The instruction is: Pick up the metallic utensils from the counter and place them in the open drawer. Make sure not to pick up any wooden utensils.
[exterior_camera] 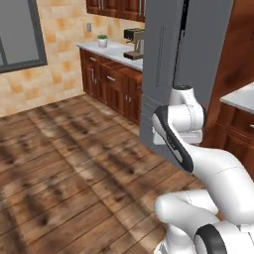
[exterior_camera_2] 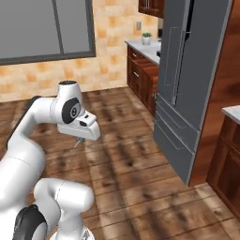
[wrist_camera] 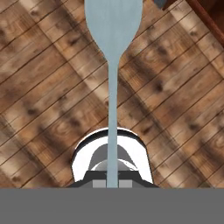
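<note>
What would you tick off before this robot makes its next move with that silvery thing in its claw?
1. Grip: gripper shut on the silver-grey utensil, stem centred between the fingers. Ok.
2. Right material: the utensil looks grey metal, not tan wood. Ok.
3. Hang: it points straight out from the hand over the wooden floor, not skewed. Ok.
4. Open drawer in sight: none can be made out in these pictures. Cannot tell.
5. Path: the grey fridge stands close by the arm. Cannot tell whether a swing would clear it.
</note>
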Available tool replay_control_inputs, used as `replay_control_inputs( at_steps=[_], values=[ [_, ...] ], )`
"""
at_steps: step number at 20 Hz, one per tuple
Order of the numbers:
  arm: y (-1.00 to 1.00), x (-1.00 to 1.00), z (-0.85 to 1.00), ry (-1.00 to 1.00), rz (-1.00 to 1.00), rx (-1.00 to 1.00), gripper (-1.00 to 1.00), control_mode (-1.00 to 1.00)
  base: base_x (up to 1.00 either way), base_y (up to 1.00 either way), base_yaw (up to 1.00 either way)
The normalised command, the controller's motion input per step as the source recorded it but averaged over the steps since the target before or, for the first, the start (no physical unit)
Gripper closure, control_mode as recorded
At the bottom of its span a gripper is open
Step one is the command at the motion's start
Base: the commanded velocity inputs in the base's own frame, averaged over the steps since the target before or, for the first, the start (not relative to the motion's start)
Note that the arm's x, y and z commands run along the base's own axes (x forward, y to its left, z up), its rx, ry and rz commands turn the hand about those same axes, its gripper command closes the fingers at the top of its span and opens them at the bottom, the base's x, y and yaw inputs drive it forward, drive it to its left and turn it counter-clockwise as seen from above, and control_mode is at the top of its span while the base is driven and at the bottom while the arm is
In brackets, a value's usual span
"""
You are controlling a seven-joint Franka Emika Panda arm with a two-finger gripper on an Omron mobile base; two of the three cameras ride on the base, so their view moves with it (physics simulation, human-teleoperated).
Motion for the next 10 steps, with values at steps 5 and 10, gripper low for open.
replay_control_inputs(
  at_steps=[5,10],
  values=[
    [0.0,0.0,0.0,0.0,0.0,0.0,1.0,1.0,1.0,0.09,0.02],
    [0.0,0.0,0.0,0.0,0.0,0.0,1.0,1.0,1.0,0.15,-0.02]
  ],
)
